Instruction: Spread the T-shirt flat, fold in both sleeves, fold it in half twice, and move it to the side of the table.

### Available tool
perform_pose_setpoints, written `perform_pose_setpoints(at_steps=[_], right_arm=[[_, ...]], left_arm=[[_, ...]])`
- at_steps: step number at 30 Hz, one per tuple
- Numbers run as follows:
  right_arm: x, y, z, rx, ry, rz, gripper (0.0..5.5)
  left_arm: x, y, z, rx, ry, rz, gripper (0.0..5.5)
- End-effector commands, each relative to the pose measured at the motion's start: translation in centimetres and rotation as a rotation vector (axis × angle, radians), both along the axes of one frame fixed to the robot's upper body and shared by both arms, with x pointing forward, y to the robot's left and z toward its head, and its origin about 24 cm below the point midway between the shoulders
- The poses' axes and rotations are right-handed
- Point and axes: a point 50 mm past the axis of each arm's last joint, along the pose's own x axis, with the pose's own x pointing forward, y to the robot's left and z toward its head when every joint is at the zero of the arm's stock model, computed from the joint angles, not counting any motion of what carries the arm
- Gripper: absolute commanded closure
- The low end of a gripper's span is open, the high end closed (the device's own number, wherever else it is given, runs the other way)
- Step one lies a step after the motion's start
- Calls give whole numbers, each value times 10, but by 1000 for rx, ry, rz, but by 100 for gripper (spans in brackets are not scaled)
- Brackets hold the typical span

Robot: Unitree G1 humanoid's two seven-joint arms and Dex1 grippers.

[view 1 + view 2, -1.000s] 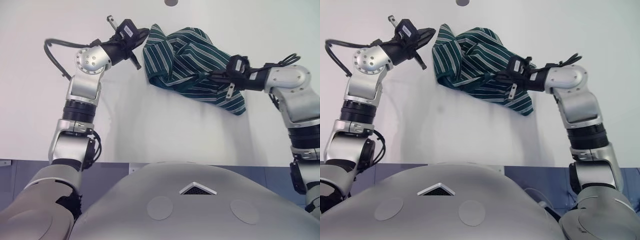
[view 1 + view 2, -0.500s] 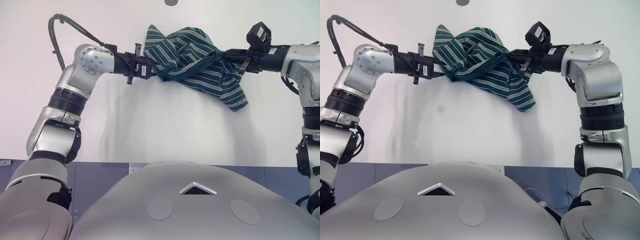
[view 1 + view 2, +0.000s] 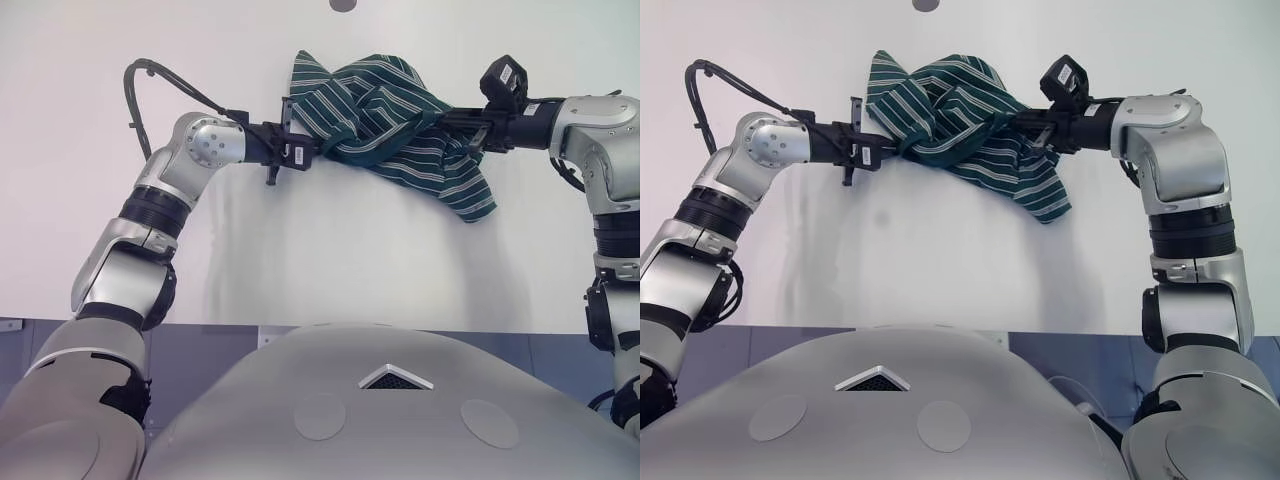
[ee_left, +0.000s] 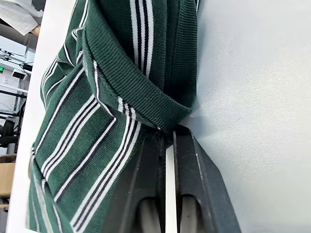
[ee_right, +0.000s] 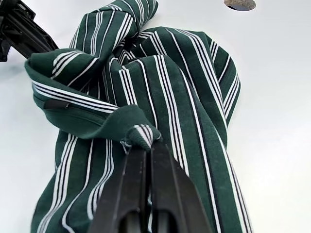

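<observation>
With left hand (image 3: 322,153) and right hand (image 3: 446,118) clamped on the T-shirt (image 3: 390,125) (a crumpled heap), pull apart evenly, low over the tabletop (image 3: 320,260)

The left arm (image 3: 150,215) and right arm (image 3: 612,170) wear rounded silver-grey shells joined by ribbed black rings. A black cable (image 3: 150,72) loops off the left arm's round cap (image 3: 210,141), dotted with small screws. The left hand (image 3: 318,150) and right hand (image 3: 447,118) are slim, black and two-fingered.
</observation>
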Motion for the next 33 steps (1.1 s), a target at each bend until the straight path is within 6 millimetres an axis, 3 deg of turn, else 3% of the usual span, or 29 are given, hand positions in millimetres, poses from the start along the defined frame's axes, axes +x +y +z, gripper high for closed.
perform_pose_setpoints(at_steps=[1, 3, 6, 8, 12, 14, 17, 21, 23, 26, 28, 30, 31, 33], right_arm=[[2, -4, 9, 46, -7, -20, 550], [5, -5, 24, 116, -27, -23, 550], [21, -13, 67, 257, -108, -62, 550], [49, -20, 99, 298, -242, -140, 550], [105, -8, 151, 284, -509, -250, 550], [124, 4, 169, 219, -619, -307, 550], [137, 16, 195, 128, -768, -418, 550], [138, 23, 234, -40, -992, -525, 550], [135, 24, 249, -131, -1072, -482, 550], [130, 15, 243, -287, -1070, -274, 550], [118, -1, 220, -372, -968, 24, 550], [87, -18, 185, -404, -794, 360, 550], [61, -22, 167, -389, -695, 479, 550], [1, -14, 126, -328, -467, 648, 550]], left_arm=[[11, 4, 3, -116, 82, 121, 549], [25, 7, 23, -305, 143, 229, 549], [57, 19, 76, -576, 213, 361, 549], [88, 23, 122, -733, 231, 443, 549], [126, 17, 180, -841, 132, 691, 549], [134, 15, 200, -833, 43, 784, 549], [138, 13, 229, -824, -97, 862, 549], [136, 15, 272, -898, -230, 914, 549], [132, 20, 294, -957, -247, 907, 549], [131, 29, 290, -869, -197, 867, 549], [125, 49, 266, -708, -30, 764, 549], [105, 77, 235, -544, 267, 589, 549], [85, 90, 222, -493, 389, 502, 549], [24, 90, 195, -404, 627, 324, 549]])
